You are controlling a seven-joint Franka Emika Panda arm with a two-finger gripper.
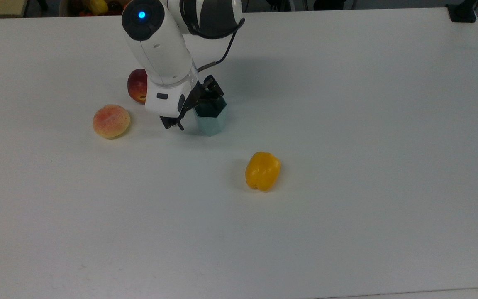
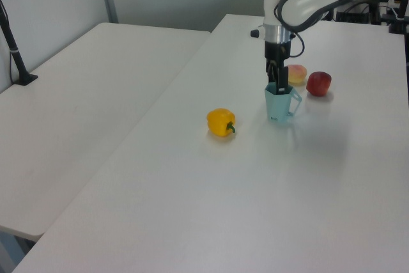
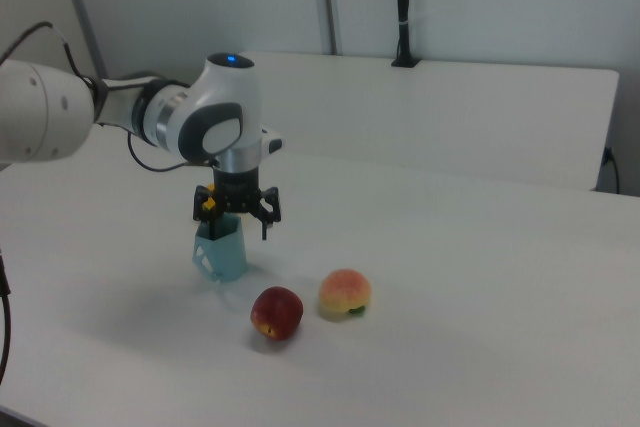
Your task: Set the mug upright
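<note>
The mug stands upright on the table, mouth up, at about 11 o'clock from the yellow pepper in the top view. The gripper has its fingers spread wide, one at each side of the rim, gripping nothing. To finish well, I judge it should lift straight up, without brushing the rim or the handle

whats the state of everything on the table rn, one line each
mug: upright on the table, opening up, handle out to the left view's right
gripper: open, fingers straddling the mug's rim, one inside and one outside
yellow pepper: lying on its side, apart from the rest
peach: resting on the table, untouched
red apple: resting on the table, partly behind the arm in the top view
</note>
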